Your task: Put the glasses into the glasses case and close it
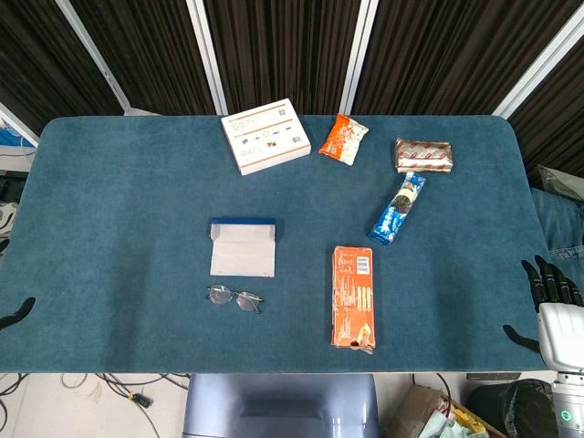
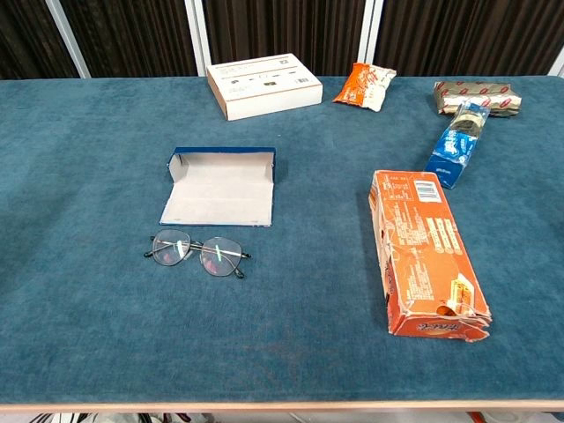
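Note:
The glasses (image 1: 234, 297) (image 2: 196, 253), thin dark metal frames, lie on the blue table just in front of the glasses case (image 1: 243, 246) (image 2: 220, 187). The case is blue outside and pale inside, and it lies open with its lid flat toward the front. My right hand (image 1: 550, 301) hangs off the table's right edge, dark fingers apart and holding nothing. Of my left hand (image 1: 17, 312) only a dark tip shows at the left edge, far from the glasses. Neither hand appears in the chest view.
A long orange box (image 1: 353, 296) (image 2: 426, 251) lies right of the glasses. Behind it lie a blue cookie pack (image 1: 398, 208), a brown packet (image 1: 423, 154), an orange snack bag (image 1: 343, 139) and a white box (image 1: 265, 135). The table's front edge (image 2: 282, 407) runs close below.

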Available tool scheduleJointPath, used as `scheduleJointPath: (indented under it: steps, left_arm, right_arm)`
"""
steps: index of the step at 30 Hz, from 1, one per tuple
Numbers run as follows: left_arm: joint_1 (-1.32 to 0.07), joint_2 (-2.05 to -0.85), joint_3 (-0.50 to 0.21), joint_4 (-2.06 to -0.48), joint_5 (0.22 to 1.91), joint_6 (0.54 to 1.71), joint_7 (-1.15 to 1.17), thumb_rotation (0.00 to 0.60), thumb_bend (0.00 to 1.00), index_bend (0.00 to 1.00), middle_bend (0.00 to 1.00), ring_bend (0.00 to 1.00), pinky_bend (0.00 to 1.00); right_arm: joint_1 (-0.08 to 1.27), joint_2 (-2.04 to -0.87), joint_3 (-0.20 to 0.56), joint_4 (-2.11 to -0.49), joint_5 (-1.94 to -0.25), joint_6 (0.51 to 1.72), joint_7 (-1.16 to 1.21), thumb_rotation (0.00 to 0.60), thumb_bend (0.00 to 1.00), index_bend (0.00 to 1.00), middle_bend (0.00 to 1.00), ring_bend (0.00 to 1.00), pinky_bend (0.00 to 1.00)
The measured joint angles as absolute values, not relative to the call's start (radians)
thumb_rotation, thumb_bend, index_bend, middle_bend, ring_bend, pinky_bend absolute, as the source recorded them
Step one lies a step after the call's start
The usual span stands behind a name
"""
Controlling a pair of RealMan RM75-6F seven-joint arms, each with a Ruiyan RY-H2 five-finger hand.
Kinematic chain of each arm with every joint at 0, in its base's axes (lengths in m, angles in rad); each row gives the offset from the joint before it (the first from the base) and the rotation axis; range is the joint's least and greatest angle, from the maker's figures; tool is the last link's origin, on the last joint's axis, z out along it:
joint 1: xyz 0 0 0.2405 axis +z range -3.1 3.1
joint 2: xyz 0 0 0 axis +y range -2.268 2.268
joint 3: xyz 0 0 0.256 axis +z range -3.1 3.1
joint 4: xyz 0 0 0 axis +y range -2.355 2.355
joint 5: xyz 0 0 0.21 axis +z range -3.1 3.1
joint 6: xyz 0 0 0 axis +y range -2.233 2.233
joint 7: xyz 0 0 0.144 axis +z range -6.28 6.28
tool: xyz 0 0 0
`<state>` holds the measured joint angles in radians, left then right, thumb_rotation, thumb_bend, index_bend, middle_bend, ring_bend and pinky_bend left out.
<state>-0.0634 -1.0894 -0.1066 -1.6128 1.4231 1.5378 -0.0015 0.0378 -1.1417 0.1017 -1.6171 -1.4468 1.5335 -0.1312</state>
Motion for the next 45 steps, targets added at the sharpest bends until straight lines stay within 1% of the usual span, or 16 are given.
scheduleJointPath:
  steps: [26, 35, 39, 41, 45]
  left_arm:
    - [-0.069, -1.098, -0.104, -1.609, 1.429, 1.533, 0.018, 0.6, 0.18, 0.09, 0.0, 0.0, 0.0]
    - [-0.082, -1.106, -0.094, -1.597, 1.481, 1.534, 0.004, 0.6, 0.19, 0.13, 0.0, 0.0, 0.0]
    - [-0.114, -1.093, -0.072, -1.603, 1.545, 1.488, 0.001, 0.6, 0.26, 0.14, 0.0, 0.0, 0.0]
    - [-0.139, -1.083, -0.068, -1.617, 1.561, 1.452, 0.015, 0.6, 0.26, 0.16, 0.0, 0.0, 0.0]
    - [-0.211, -1.059, -0.071, -1.683, 1.571, 1.339, 0.094, 0.6, 0.26, 0.19, 0.0, 0.0, 0.0]
  right_arm:
    - [0.034, -1.138, 0.103, -1.624, -1.44, 1.537, -0.132, 0.6, 0.12, 0.05, 0.0, 0.08, 0.16]
    - [0.034, -1.139, 0.105, -1.628, -1.431, 1.531, -0.129, 0.6, 0.12, 0.05, 0.0, 0.08, 0.16]
    - [0.034, -1.138, 0.105, -1.629, -1.433, 1.531, -0.127, 0.6, 0.12, 0.05, 0.0, 0.08, 0.16]
    - [0.034, -1.138, 0.103, -1.63, -1.434, 1.53, -0.125, 0.6, 0.12, 0.05, 0.0, 0.08, 0.16]
    - [0.034, -1.137, 0.102, -1.632, -1.434, 1.528, -0.123, 0.6, 0.12, 0.05, 0.0, 0.08, 0.16]
